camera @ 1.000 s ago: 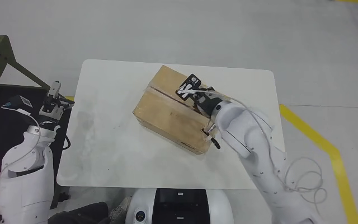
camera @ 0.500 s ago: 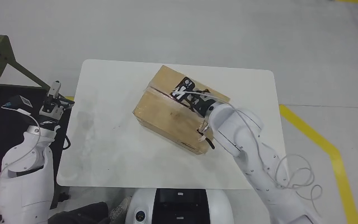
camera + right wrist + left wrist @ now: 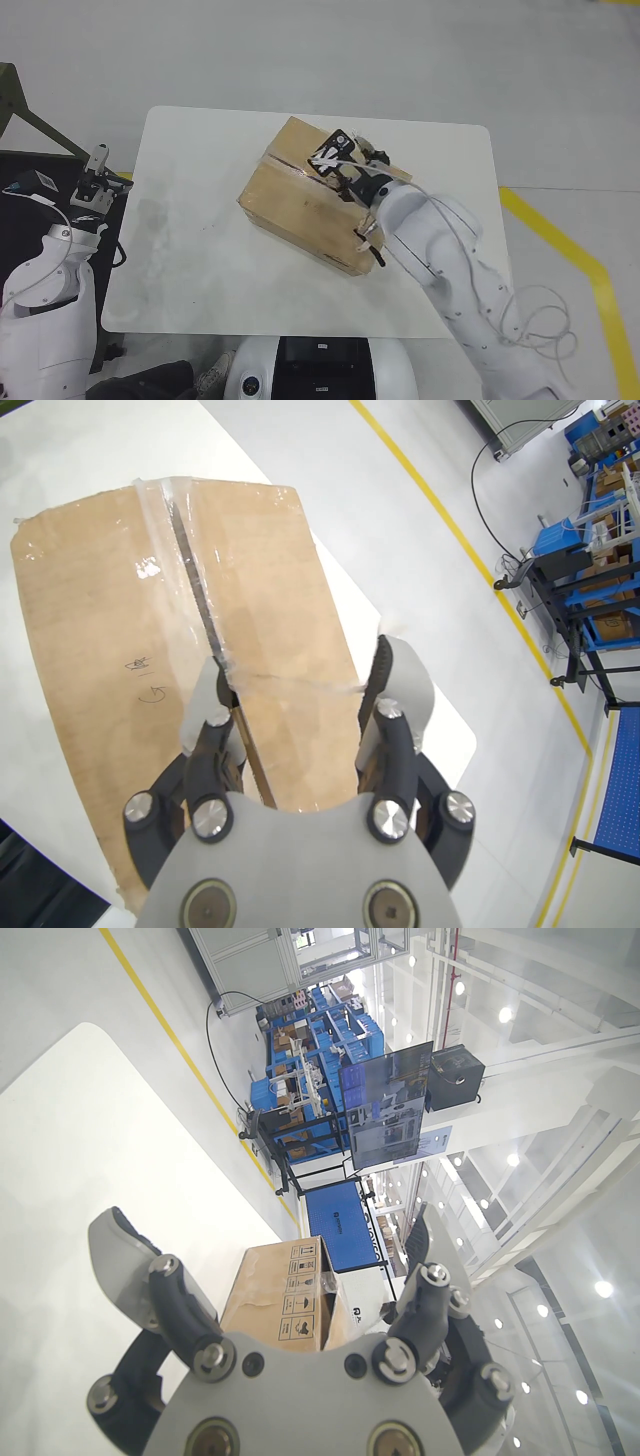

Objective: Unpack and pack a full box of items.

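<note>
right wrist: box (image 3: 100,610) seam (image 3: 196,600) parted | left wrist: side labels (image 3: 297,1295)

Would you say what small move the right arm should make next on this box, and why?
Probably pry up the flap it straddles: the right gripper is open over the box, one finger at the split seam, the other at the box's edge.

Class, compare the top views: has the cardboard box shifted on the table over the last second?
No. The cardboard box keeps the same spot and angle against the white table and its edges in the top view.
</note>
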